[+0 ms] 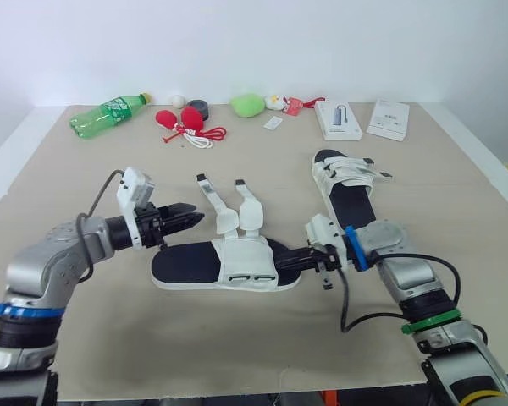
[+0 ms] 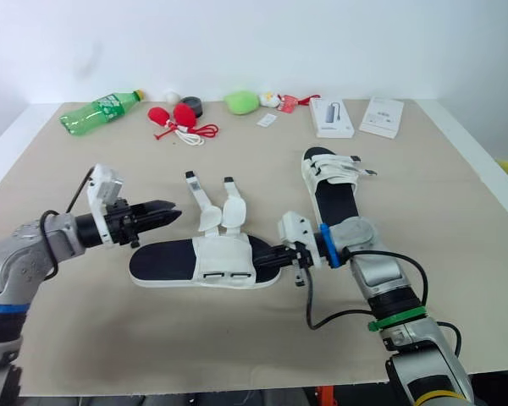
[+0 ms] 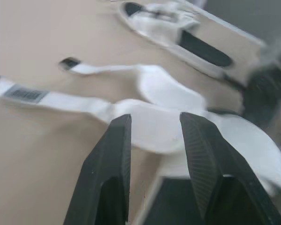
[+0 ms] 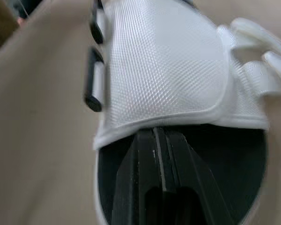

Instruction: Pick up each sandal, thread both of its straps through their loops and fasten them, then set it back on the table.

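A white sandal with a black footbed [image 1: 190,264] lies sideways at the table's middle. Its two straps [image 1: 213,201] are undone and spread toward the far side. My right gripper [image 1: 288,260] is shut, its fingertips [image 4: 157,136] on the black footbed at the sandal's right end, against the edge of the white upper [image 4: 164,65]. The two loops [image 4: 94,70] show along that upper's side. My left gripper [image 1: 190,218] hovers open just left of the straps, and a strap [image 3: 84,101] lies beyond its fingers [image 3: 110,154]. A second sandal [image 1: 349,188] lies to the right with its straps across it.
Along the far edge are a green bottle [image 1: 106,114], red items with a cord [image 1: 182,121], a black roll [image 1: 197,108], a green toy [image 1: 248,104], a white box [image 1: 339,118] and a booklet [image 1: 389,118]. A cable loops from my right wrist [image 1: 389,317].
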Robot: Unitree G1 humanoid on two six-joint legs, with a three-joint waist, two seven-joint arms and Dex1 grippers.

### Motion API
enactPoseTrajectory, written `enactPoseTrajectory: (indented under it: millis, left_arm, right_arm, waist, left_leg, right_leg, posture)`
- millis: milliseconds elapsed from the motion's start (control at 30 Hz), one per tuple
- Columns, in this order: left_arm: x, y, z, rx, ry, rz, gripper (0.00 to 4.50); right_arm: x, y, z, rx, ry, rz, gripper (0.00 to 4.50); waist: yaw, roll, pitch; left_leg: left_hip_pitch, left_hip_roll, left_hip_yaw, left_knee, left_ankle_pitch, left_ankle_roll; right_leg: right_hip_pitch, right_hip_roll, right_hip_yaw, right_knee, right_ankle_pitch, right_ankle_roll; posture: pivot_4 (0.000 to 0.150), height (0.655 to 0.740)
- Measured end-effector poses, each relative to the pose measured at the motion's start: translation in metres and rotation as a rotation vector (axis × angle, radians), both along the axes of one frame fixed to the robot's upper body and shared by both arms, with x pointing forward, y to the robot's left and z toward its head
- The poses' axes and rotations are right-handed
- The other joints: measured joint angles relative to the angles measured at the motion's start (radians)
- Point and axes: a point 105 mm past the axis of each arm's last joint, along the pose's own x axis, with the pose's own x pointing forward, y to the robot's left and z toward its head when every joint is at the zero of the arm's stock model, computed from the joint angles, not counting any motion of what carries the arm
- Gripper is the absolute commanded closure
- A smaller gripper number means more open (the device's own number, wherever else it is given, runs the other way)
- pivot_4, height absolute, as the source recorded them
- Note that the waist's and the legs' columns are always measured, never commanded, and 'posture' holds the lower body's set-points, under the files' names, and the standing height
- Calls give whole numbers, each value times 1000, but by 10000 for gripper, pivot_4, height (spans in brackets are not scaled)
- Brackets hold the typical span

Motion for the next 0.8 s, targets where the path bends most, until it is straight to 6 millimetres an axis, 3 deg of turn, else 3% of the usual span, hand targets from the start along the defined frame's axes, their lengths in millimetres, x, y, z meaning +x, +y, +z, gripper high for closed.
enactPoseTrajectory:
  millis: [33,133,167,267,300,333,600,700,800]
  left_arm:
    - [2,-1,-2,-11,23,5,28149]
    - [9,5,-11,-28,96,46,20462]
    - [11,6,-14,-31,113,55,15348]
    - [14,7,-18,-51,164,68,8388]
    - [17,5,-20,-62,191,71,1860]
    - [19,4,-21,-70,216,74,701]
    - [33,-3,-25,-131,355,65,701]
    - [52,-23,-30,-232,498,44,701]
    - [60,-26,-28,-269,523,56,701]
  right_arm:
    - [0,1,0,-6,-9,4,44537]
    - [1,1,0,-14,-22,7,45000]
    - [1,1,0,-15,-23,6,45000]
    - [1,0,0,-21,-26,4,45000]
    - [1,-1,0,-25,-29,3,45000]
    - [2,-1,1,-27,-32,3,45000]
    - [3,-1,2,-31,-36,0,45000]
    - [5,-1,3,-31,-47,-9,45000]
    - [5,-1,3,-30,-49,-13,45000]
  waist:
    - [-1,0,0]
    - [-1,0,0]
    - [-1,0,0]
    - [0,0,0]
    - [0,0,0]
    - [0,0,0]
    - [-1,0,0]
    - [0,-1,0]
    - [0,-1,0]
  left_leg:
    - [0,0,0,0,0,0]
    - [1,0,0,0,0,0]
    - [1,0,0,0,0,0]
    - [1,0,0,1,0,0]
    - [1,0,-1,2,0,0]
    - [1,0,-1,3,0,0]
    - [1,-1,-1,4,1,-1]
    - [0,-1,-2,4,1,-1]
    - [0,-1,-2,4,1,-1]
  right_leg:
    - [0,0,0,0,0,0]
    - [0,0,0,1,0,0]
    - [0,0,0,1,0,0]
    - [1,0,0,1,0,0]
    - [1,0,0,1,1,1]
    - [1,0,-1,1,1,1]
    - [2,0,0,1,2,2]
    - [2,0,-1,1,2,2]
    - [2,0,-1,1,2,2]
  posture:
    - [1500,7400]
    - [1500,7400]
    - [1500,7400]
    - [1500,7400]
    - [1500,7400]
    - [1500,7400]
    - [1500,7400]
    - [1500,7400]
    - [1500,7400]
